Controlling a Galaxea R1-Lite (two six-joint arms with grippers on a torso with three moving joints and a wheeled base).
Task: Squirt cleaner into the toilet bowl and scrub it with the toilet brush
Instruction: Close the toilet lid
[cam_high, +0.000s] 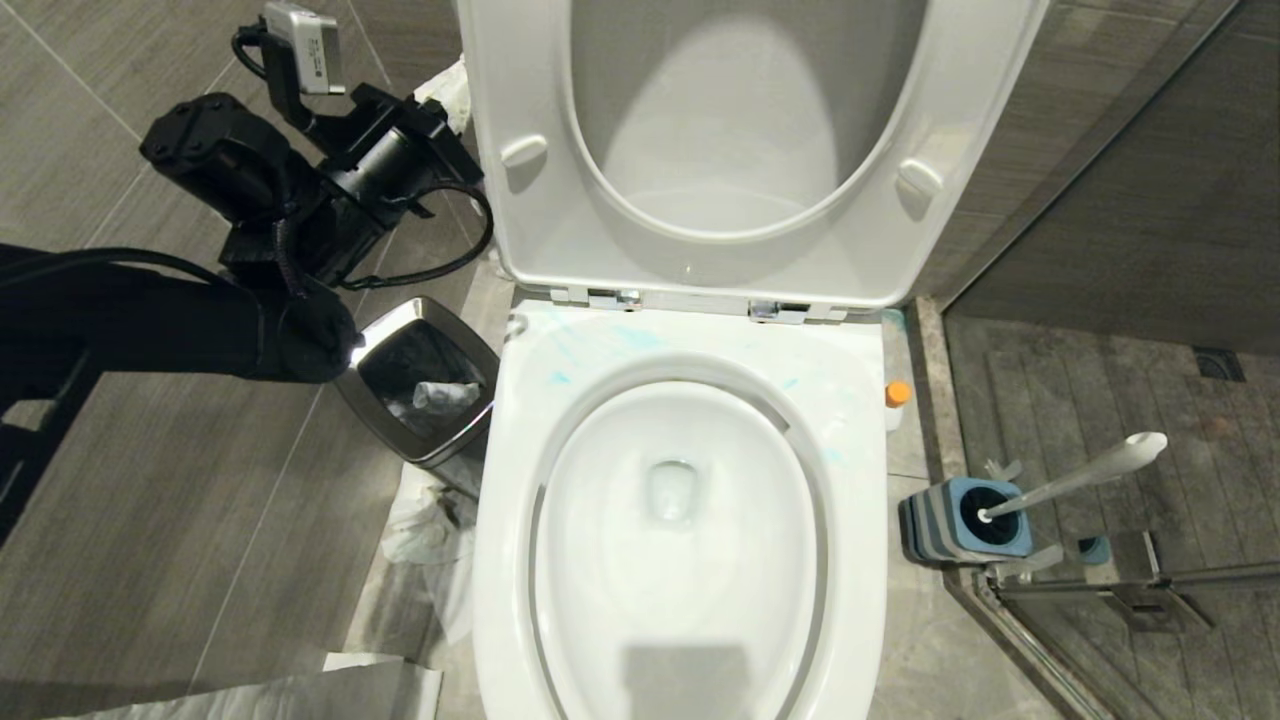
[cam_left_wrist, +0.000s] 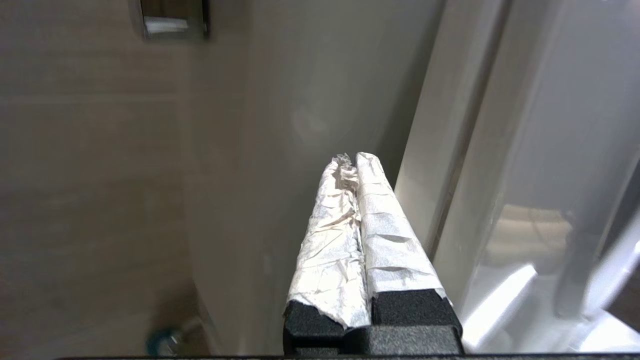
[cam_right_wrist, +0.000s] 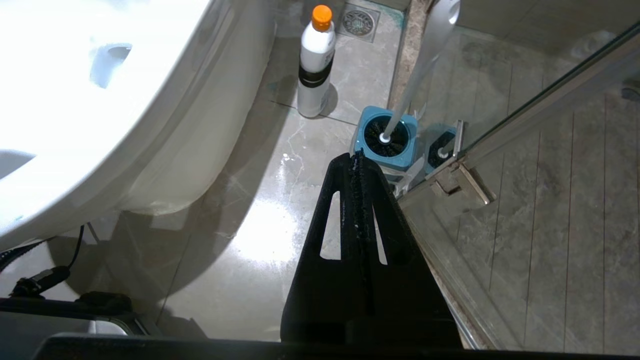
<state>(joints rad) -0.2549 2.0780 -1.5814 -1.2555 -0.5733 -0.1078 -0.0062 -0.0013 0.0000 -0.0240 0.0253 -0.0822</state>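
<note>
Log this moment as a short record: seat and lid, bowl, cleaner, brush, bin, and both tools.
seat and lid: white plastic seat and lid raised
bowl: white glossy ceramic toilet bowl open, blue-teal smears on the rim behind it
cleaner: small white bottle with orange cap upright on the floor beside the toilet
brush: slim white-handled toilet brush standing in its square blue-grey holder
bin: steel-rimmed black waste bin left of the toilet
left tool: shut, empty, raised beside the lid
right tool: shut, empty, above the floor near the holder

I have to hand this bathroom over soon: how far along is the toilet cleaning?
Done: teal streaks on the toilet bowl rim suggest the cleaner was squirted; the bottle stands capped on the floor. In hand: nothing; left gripper and right gripper are shut and empty. Left: lowering the seat and lid; the toilet brush sits in its holder.
</note>
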